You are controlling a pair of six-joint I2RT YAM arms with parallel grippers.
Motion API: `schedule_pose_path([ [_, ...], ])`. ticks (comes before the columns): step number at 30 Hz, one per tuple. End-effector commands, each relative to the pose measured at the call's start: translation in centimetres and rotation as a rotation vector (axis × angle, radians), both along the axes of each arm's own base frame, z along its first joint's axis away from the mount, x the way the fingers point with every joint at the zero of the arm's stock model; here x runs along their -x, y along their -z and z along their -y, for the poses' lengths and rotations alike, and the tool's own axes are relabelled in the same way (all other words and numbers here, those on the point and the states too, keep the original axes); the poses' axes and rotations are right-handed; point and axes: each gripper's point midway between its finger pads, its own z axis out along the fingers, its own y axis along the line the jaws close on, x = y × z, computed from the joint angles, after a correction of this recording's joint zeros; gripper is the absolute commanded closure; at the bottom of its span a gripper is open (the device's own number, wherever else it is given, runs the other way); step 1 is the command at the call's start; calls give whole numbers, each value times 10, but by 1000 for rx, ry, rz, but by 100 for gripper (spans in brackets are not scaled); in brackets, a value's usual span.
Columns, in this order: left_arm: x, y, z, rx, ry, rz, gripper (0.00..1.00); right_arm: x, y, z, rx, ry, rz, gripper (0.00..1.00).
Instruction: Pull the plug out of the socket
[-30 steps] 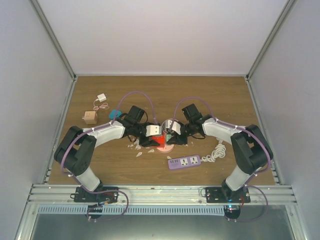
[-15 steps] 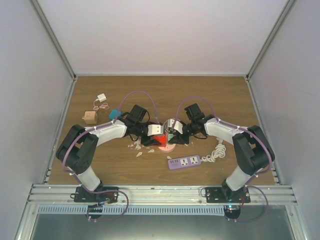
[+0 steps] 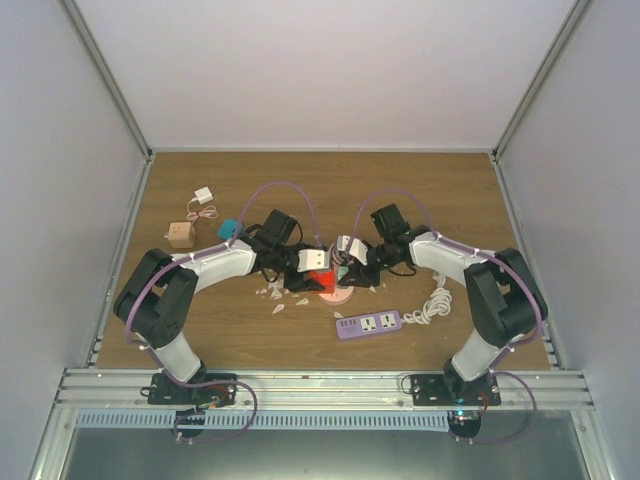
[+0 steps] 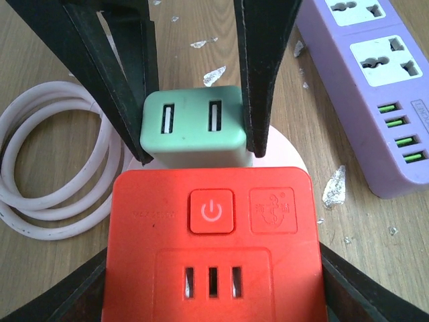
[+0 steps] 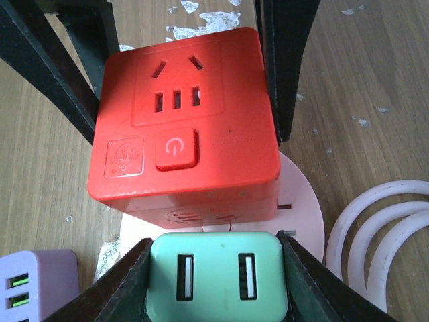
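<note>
The socket is a red cube (image 4: 214, 241) with a power button, standing over a round pink base (image 5: 301, 201). My left gripper (image 4: 214, 268) is shut on its two sides. The plug is a mint-green block (image 5: 218, 275) with two USB slots, pressed close to the socket's side (image 5: 184, 121). My right gripper (image 5: 218, 278) is shut on this plug (image 4: 191, 131). A thin strip of the pink base shows between plug and socket in the right wrist view; I cannot tell how deep the pins sit. Both grippers meet at mid-table (image 3: 325, 275).
A purple power strip (image 3: 368, 323) lies just in front of the socket, with a coiled white cable (image 3: 432, 305) to its right. White flakes (image 3: 272, 293) are scattered near the left gripper. A wooden cube (image 3: 181, 234) and a white charger (image 3: 203, 195) lie at the far left.
Both wrists have shifted slightly around the socket, the right one a little farther back. Both grips are unchanged.
</note>
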Motion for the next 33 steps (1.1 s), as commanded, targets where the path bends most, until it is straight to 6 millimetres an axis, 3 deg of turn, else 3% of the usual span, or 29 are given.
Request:
schedule_pose_path([
  [1,13,58,-30,-236,-36,-55,72,-10,-79,-29,-297,-66,8,90],
  [11,13,61,-28,-246,-38,-129,73,9,-66,-27,-199,-149,286,92],
  [15,11,64,-29,-262,-42,-134,73,11,-61,-27,-169,-155,325,92],
  [19,10,62,-29,-260,-40,-125,73,8,-63,-27,-181,-131,256,92],
  [22,6,51,-26,-224,-49,-119,64,-2,-59,-21,-176,-93,214,92],
  [28,-8,3,-14,-86,-70,-83,26,-16,-66,-7,-217,-31,155,92],
  [33,-23,-44,-6,49,-91,-36,14,-26,-87,-2,-299,-9,109,91],
])
